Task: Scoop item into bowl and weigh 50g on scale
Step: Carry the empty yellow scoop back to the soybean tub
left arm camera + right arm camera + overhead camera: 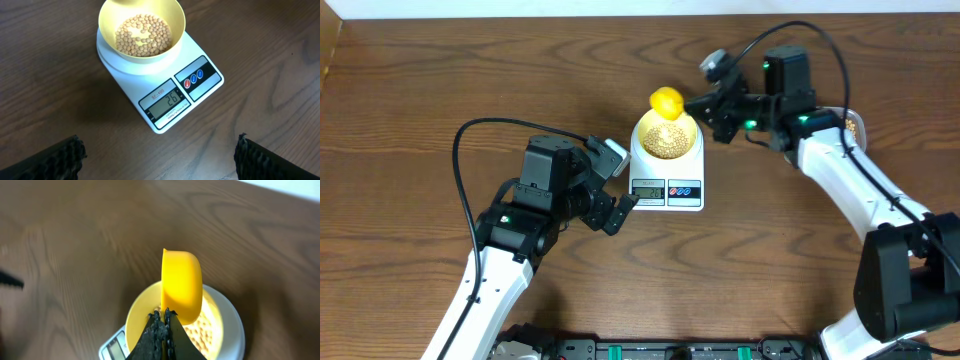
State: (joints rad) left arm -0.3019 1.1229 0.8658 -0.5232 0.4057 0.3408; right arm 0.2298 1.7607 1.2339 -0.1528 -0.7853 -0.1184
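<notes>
My right end effector [162, 317] is clenched on the yellow scoop [181, 285], tipped just ahead of it over the bowl [106, 22] on the scale [125, 70]. Beans [142, 36] cover the bowl's bottom. The display [169, 102] reads about 26, so I judge half is left. My left end effector [160, 155] hangs released, short of the scale.
</notes>
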